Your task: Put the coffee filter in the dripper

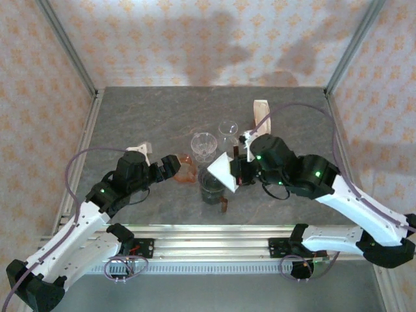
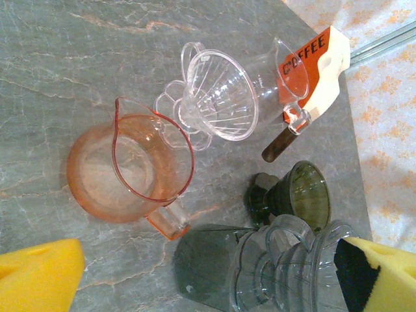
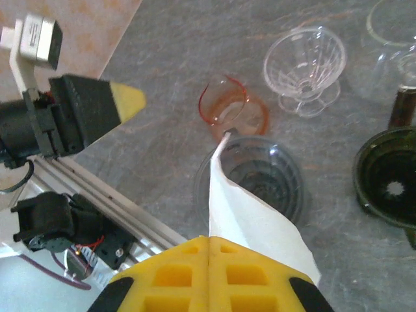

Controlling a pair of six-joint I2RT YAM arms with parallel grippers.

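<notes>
Right claw (image 3: 208, 257) clenched on a white folded paper coffee filter (image 3: 250, 218), pads pinching its broad end; pointed end jutting ahead of the pads and tilted down over the mouth of a smoky grey ribbed see-through dripper (image 3: 260, 179) on the grey stone-patterned bench (image 3: 162, 58); tip near the far rim, apparently above it rather than inside.

Judged a little past halfway: pick-up done, filter aloft over the dripper; not yet seated against the ribs, not yet let go; left to do, by the look of it: lowering, settling the cone, releasing.

Left claw (image 1: 168, 166) spread wide and empty beside a pink glass pitcher (image 2: 130, 172); both yellow pads well clear of the grey dripper.
</notes>
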